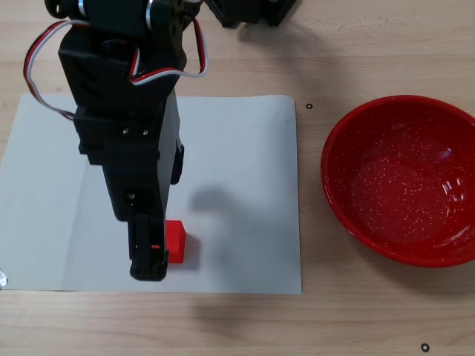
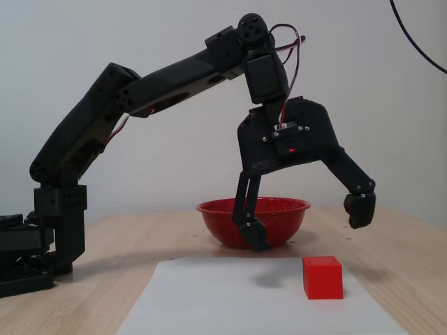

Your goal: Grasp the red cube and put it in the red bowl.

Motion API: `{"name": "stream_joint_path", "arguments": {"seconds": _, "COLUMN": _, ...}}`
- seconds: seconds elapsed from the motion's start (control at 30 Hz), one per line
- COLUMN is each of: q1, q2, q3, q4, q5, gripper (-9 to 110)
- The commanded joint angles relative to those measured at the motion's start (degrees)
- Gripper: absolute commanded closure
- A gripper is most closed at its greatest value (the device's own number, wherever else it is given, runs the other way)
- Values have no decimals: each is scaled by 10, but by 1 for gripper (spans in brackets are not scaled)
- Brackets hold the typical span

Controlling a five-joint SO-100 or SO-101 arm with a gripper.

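The red cube [image 1: 178, 243] lies on a white sheet of paper [image 1: 237, 163] near the sheet's front edge; it also shows in a fixed view from the side [image 2: 323, 277]. My gripper [image 2: 307, 223] is open wide and empty. It hangs a little above the cube without touching it, with the fingertips to either side of it in the side view. From above, my gripper [image 1: 148, 237] sits just left of the cube and the arm hides one finger. The red bowl [image 1: 404, 182] stands empty on the table right of the paper, and it shows behind the gripper in the side view [image 2: 279, 209].
The arm's base [image 2: 42, 237] stands at the left in the side view, and the arm reaches in from the top edge in the view from above. Bare wooden table [image 1: 312, 319] surrounds the paper and the bowl.
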Motion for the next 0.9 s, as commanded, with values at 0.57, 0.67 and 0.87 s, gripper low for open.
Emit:
{"name": "stream_joint_path", "arguments": {"seconds": 0.57, "q1": 0, "q2": -47, "q3": -139, "q4": -15, "q5": 16, "gripper": 44}}
{"name": "stream_joint_path", "arguments": {"seconds": 0.67, "q1": 1, "q2": -54, "q3": -145, "q4": -15, "q5": 16, "gripper": 45}}
{"name": "stream_joint_path", "arguments": {"seconds": 0.87, "q1": 1, "q2": -74, "q3": -161, "q4": -15, "q5": 18, "gripper": 46}}
